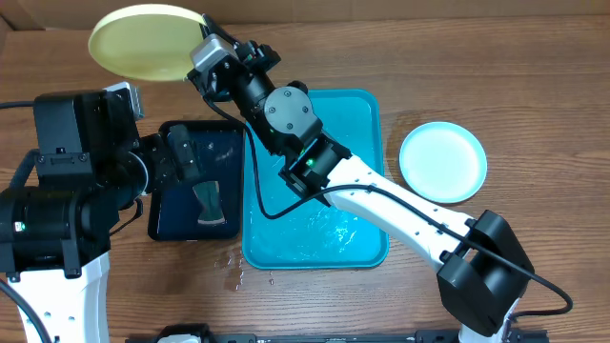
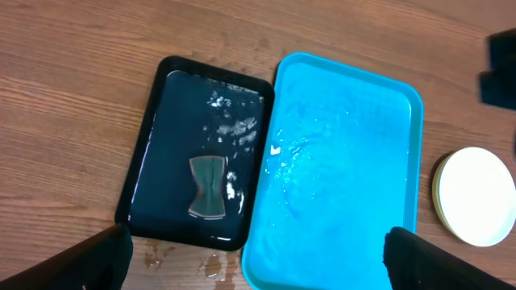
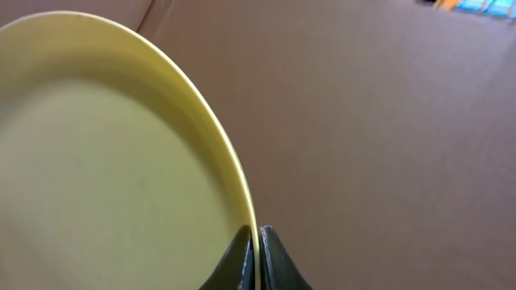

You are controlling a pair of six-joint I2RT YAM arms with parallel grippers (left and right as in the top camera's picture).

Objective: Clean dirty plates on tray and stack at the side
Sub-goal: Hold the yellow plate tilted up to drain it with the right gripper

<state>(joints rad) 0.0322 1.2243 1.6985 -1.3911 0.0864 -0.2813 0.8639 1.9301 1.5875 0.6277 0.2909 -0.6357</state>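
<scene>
As the right arm [image 1: 381,195] stretches toward 11 o'clock, right gripper [image 3: 256,246] pinches one yellow plate [image 1: 143,43] by its rim; left gripper [image 2: 258,256] gapes, empty; one white plate [image 1: 442,162] at 3 o'clock.

I get bright, even light from above with only soft shadows, small white glints on the wet tray [image 2: 347,161] just ahead of my left gripper [image 2: 258,262], itself a dark out-of-focus blur, and the plate [image 3: 105,161] pinched in my right gripper [image 3: 256,256] looks soft.

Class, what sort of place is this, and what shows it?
Probably a robotics lab's dishwashing test bench: robot arm, wet turquoise tray, grey sponge in a black tray.
</scene>
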